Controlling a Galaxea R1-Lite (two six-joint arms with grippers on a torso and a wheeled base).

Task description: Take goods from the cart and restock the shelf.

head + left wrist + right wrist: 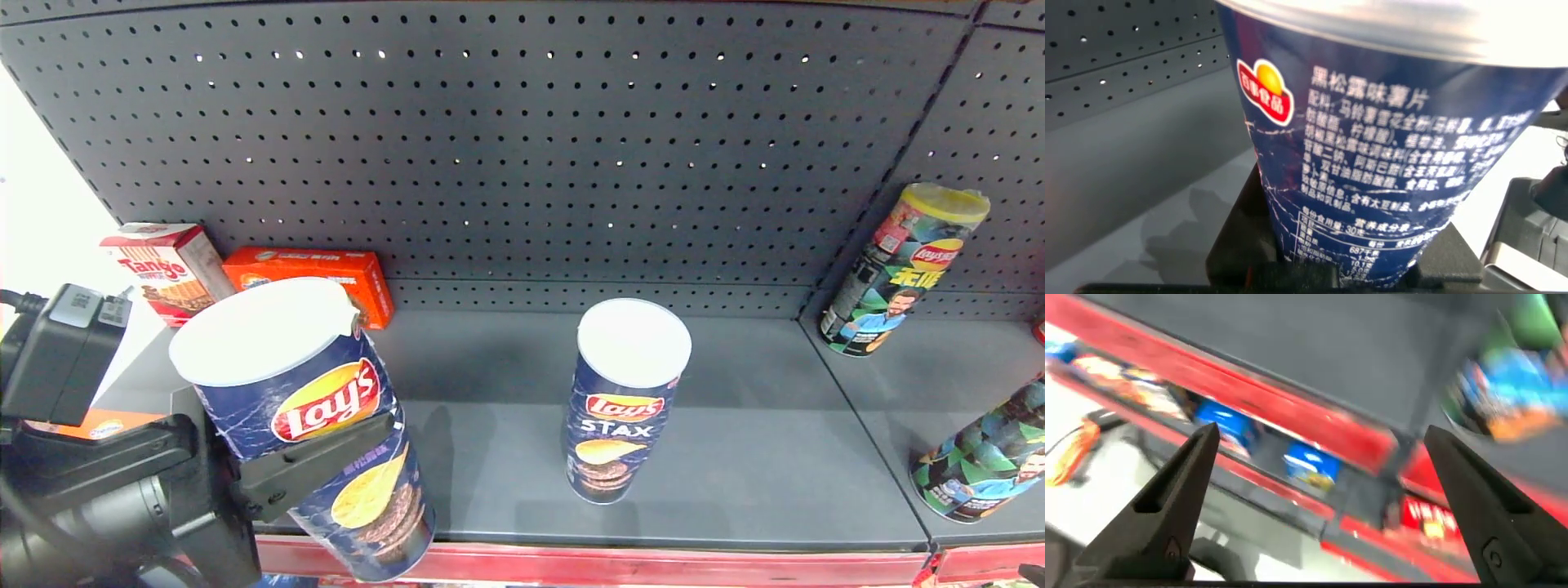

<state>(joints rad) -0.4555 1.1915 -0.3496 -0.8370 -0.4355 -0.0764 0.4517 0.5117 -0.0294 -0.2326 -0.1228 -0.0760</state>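
Can of chips [302, 384], navy blue tube with white lid, clamped in left pincer [314, 465]; right pincer [1323, 434] spread wide, empty.

Can's tilted, foot overlapping the red front lip [653, 563] of the dark grey metal shelf [759, 457]; far finger hidden behind it. Matching can [624, 400] stands right of that pincer, perforated grey back panel [522, 147] beyond. Stuff past the right pincer is just blur.

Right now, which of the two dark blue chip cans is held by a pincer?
The tilted can at the shelf's front left, clamped in the left pincer; the other blue can stands free mid-shelf.
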